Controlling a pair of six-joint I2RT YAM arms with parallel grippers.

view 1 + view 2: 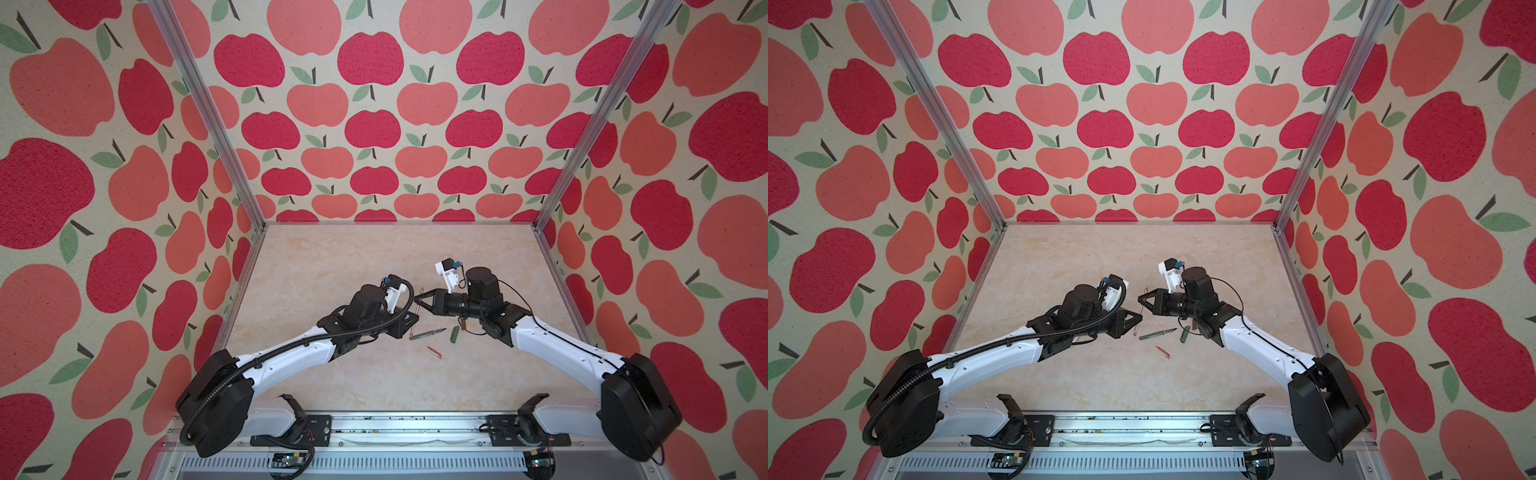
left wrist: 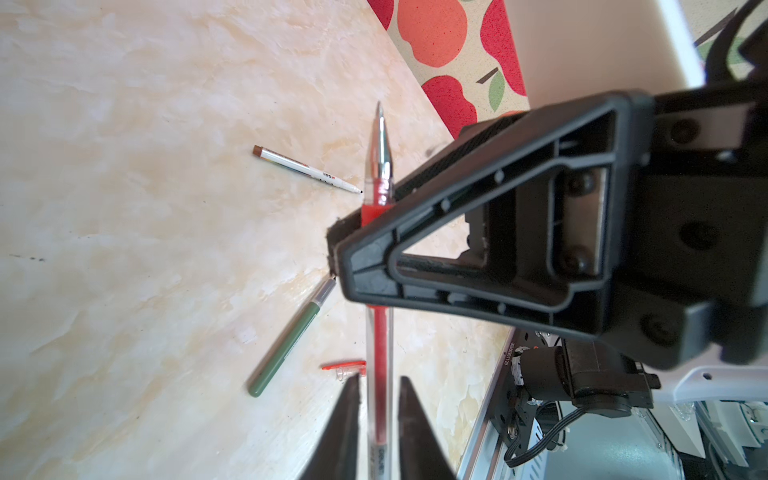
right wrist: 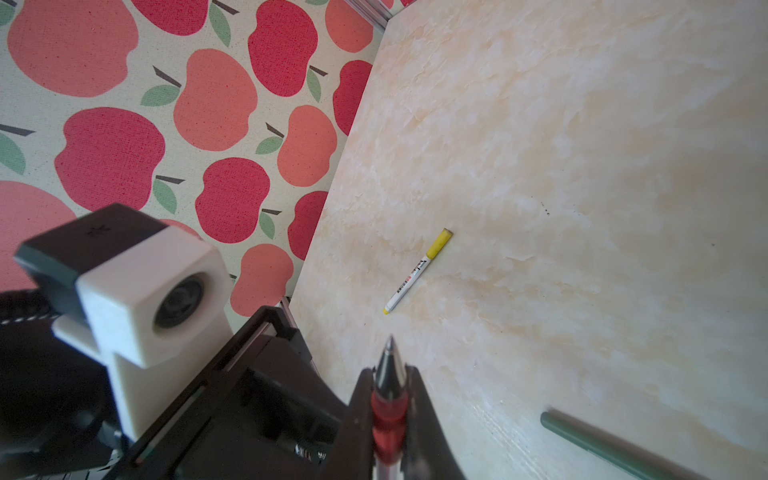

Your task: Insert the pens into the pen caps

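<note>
Right gripper [image 3: 388, 374] clamps the red pen [image 3: 388, 415] at lower centre of frame; left gripper [image 2: 379, 379] stands with jaws apart around its barrel.

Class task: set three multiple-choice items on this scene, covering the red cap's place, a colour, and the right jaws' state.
1. Where is the red cap? A on a pen tip; B on the table; C held in the air.
2. What colour caps the white pen in the right wrist view? A yellow; B blue; C black.
3. The right gripper is: A wide open; B shut on the red pen; C shut on a cap.
Key: B, it lies loose near the green pen; A, its yellow cap shows; B, the jaws pinch the red grip.
</note>
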